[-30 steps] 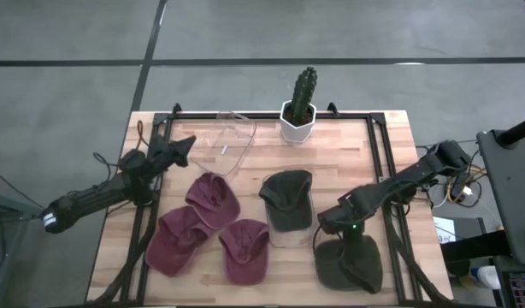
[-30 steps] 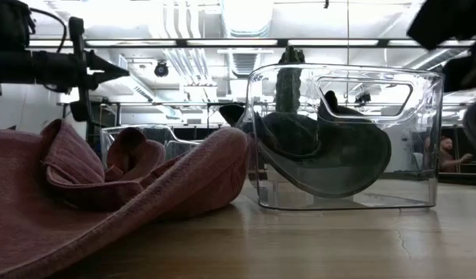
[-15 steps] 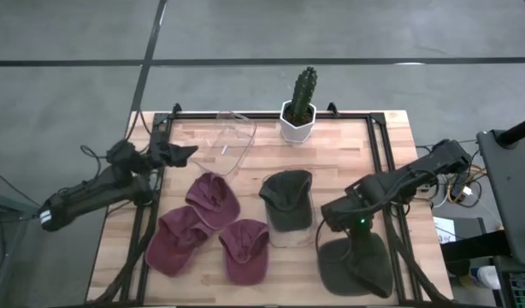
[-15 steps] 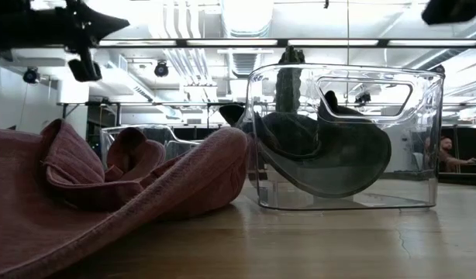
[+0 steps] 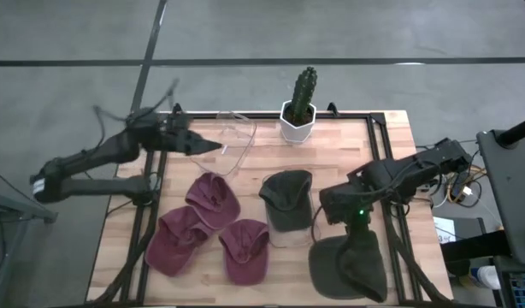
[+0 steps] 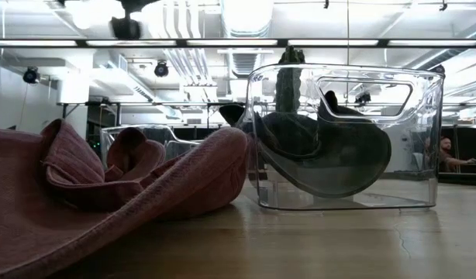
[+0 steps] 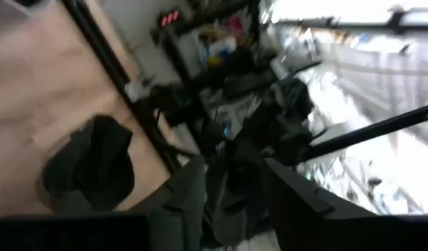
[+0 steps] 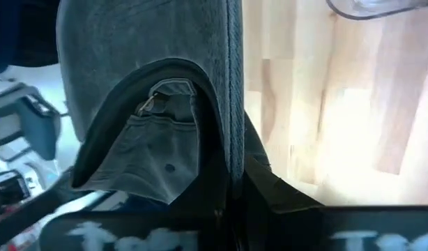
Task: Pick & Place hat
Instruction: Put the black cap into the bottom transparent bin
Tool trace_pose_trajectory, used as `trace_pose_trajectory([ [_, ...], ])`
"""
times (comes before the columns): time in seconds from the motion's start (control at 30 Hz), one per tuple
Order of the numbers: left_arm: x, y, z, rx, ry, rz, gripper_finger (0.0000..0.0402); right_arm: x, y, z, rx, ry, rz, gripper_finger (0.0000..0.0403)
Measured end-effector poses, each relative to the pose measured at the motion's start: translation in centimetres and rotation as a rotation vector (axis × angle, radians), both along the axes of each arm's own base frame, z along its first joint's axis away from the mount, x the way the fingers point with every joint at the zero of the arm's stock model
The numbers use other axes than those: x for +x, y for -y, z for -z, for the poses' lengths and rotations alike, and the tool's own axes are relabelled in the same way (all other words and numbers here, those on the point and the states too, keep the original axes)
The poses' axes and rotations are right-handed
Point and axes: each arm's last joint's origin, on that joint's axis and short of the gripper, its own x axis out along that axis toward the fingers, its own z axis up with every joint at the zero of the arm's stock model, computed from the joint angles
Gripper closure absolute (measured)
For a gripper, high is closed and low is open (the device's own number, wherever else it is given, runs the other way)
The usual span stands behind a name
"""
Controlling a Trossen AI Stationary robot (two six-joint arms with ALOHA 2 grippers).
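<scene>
Right gripper [image 5: 338, 208] clamps a limp dark green hat [image 5: 348, 261], its adjuster strap and buckle [image 8: 150, 103] showing.

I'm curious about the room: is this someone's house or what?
Probably a workshop or robot lab, not a house: a bare concrete floor, long ceiling lights with exposed ducts, and a wooden table on a black metal frame.

Left pincer [image 5: 213, 147] farther over table.
</scene>
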Motion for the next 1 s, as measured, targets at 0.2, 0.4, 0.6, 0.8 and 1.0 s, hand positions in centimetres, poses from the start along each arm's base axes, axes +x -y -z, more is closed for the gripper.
trace_pose_trajectory([
  [0.2,6.3,1.3,-0.9,0.046,-0.080,0.200,0.0241,-0.4,0.9,-2.4,0.043,0.075,0.035,0.0392],
  [0.4,11.0,3.2,-1.9,0.116,-0.061,0.344,0.0241,-0.9,2.8,-4.0,0.062,0.093,0.168,0.0392],
  [0.6,15.2,5.5,-2.4,0.088,-0.065,0.428,0.0241,-0.6,5.0,-4.3,0.067,0.068,0.317,0.0392],
  [0.8,18.6,6.7,-2.0,0.095,-0.107,0.466,0.0241,-0.2,6.5,-4.3,0.062,0.089,0.367,0.0392],
  [1.0,20.8,6.8,-1.2,0.091,-0.159,0.478,0.0241,-0.1,7.3,-4.3,0.059,0.101,0.386,0.0391],
])
